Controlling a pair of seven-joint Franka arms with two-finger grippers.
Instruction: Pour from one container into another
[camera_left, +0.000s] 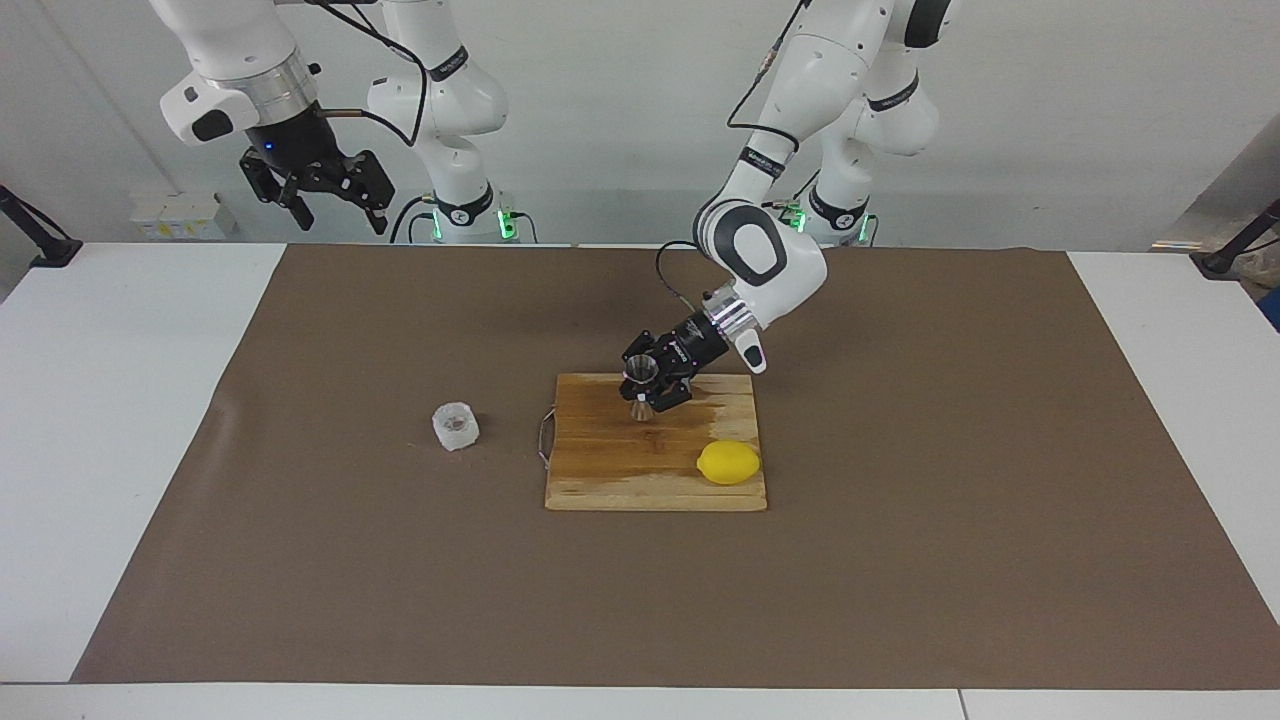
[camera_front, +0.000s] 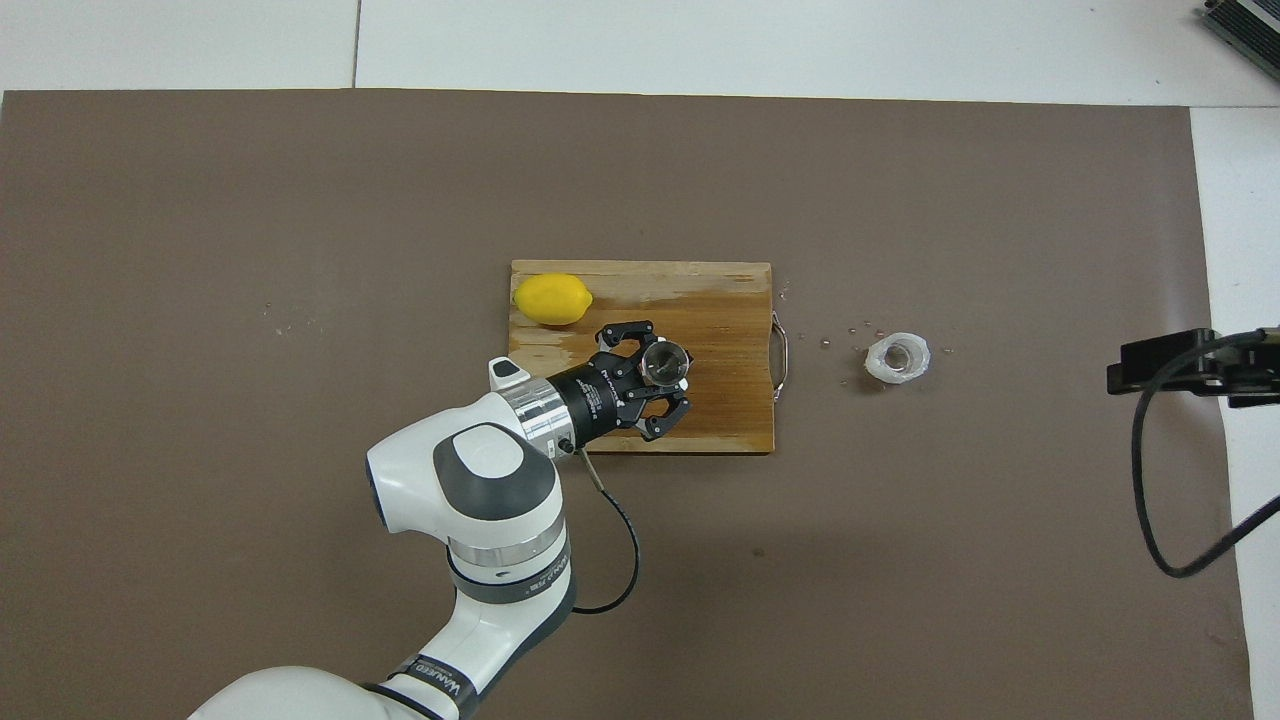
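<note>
Risk, facing view: you have the left gripper (camera_left: 646, 388) pinched on the jigger (camera_left: 640, 387), upright over the cutting board (camera_left: 600, 480); a tilt or slack grip could tip it. The cup (camera_left: 455, 425) sits on the mat toward the right arm's end, well apart. Right gripper (camera_left: 318, 190) waits raised, fingers spread.

Overhead view: jigger (camera_front: 664, 362) mouth up in the left gripper (camera_front: 668, 368); cup (camera_front: 897, 358) stands clear of the board's handle (camera_front: 781, 354); lemon (camera_front: 551, 298) lies nearby.

A cutting board (camera_left: 620, 470) lies at mid-table. Over its middle, the jigger (camera_left: 640, 392) is held in the left gripper; from it the lemon (camera_left: 729, 462) lies at 4 o'clock in the facing view. The cup (camera_left: 455, 425) sits off the board toward the right arm's end.
</note>
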